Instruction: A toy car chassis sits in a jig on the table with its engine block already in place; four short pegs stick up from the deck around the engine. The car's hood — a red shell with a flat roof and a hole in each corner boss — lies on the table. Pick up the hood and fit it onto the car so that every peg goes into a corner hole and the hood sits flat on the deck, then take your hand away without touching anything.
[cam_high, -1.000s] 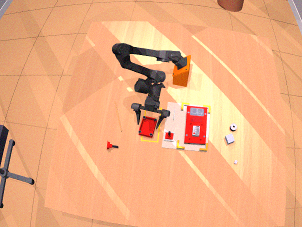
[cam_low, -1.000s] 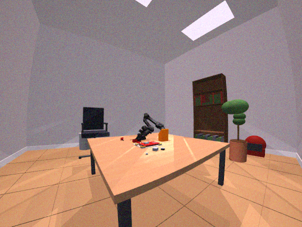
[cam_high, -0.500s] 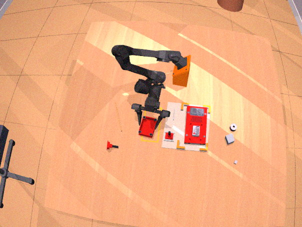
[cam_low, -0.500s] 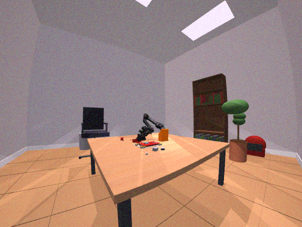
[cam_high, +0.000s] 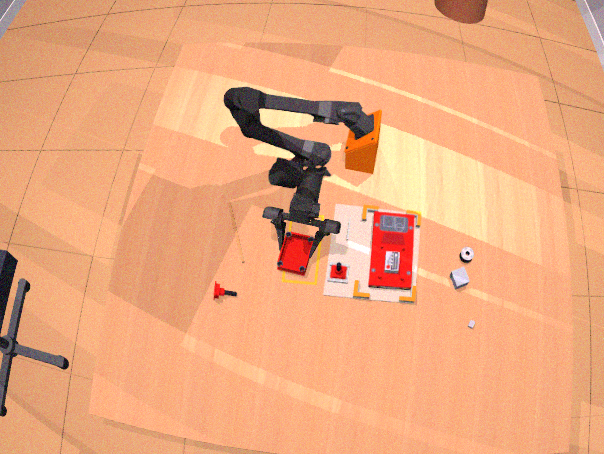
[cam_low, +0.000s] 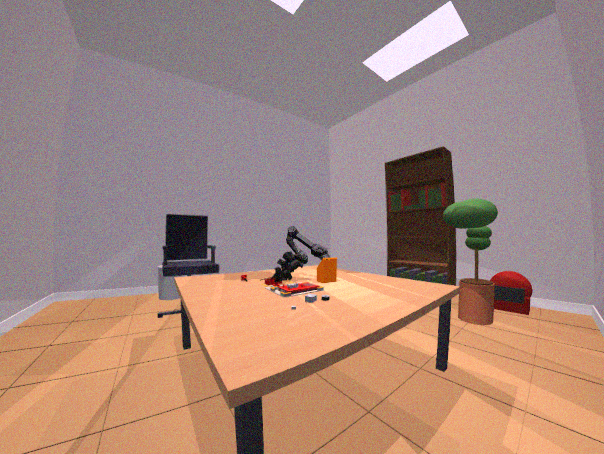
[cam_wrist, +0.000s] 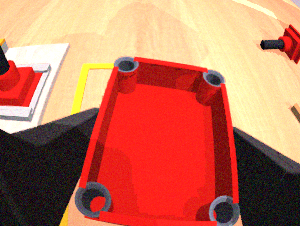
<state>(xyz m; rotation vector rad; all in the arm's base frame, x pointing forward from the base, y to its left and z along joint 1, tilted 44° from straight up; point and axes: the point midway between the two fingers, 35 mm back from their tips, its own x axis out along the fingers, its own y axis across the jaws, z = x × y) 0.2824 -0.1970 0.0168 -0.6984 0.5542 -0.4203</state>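
Four grey-ringed bosses, boxy red hood (cam_high: 296, 254) (cam_wrist: 157, 135), end effector (cam_high: 296, 250) (cam_wrist: 166, 125) gripping

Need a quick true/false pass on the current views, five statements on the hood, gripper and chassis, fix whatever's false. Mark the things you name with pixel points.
1. The gripper (cam_high: 296, 245) is shut on the red hood (cam_high: 296, 254) (cam_wrist: 160, 135). True.
2. The hood is already seated on the car chassis (cam_high: 391, 274). False: it is beside the jig, away from the chassis.
3. The hood's open side faces the wrist view. True.
4. The orange block (cam_high: 361, 156) (cam_low: 327, 270) stands between the hood and the chassis. False: it stands at the arm's base end, away from both.
5. Only two of the hood's corner bosses show in the wrist view. False: all four show.
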